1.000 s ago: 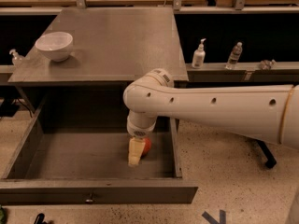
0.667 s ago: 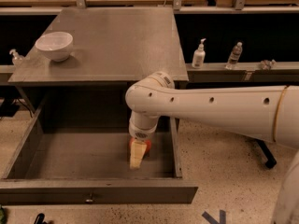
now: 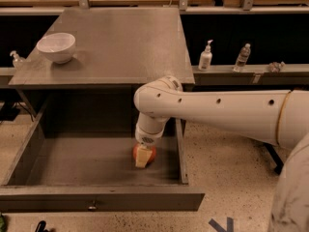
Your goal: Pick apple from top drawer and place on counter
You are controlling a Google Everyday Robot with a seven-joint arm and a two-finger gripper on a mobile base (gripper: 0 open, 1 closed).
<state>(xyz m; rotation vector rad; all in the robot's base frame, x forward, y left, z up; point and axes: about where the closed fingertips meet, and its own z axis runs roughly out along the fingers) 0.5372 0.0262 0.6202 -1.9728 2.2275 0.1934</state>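
apple (image 3: 152,153) in open top drawer (image 3: 96,197) near its right wall, gripper (image 3: 142,160) right on it, partly covering it, grasp cannot tell

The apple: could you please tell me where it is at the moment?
In the camera view, the apple sits inside the open top drawer, near its right wall, directly beneath the gripper reaching down to it.

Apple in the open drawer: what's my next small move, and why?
Probably a short straight lift, once the grasp is sure: the gripper is down on the apple near the right wall of the top drawer, and the counter lies above.
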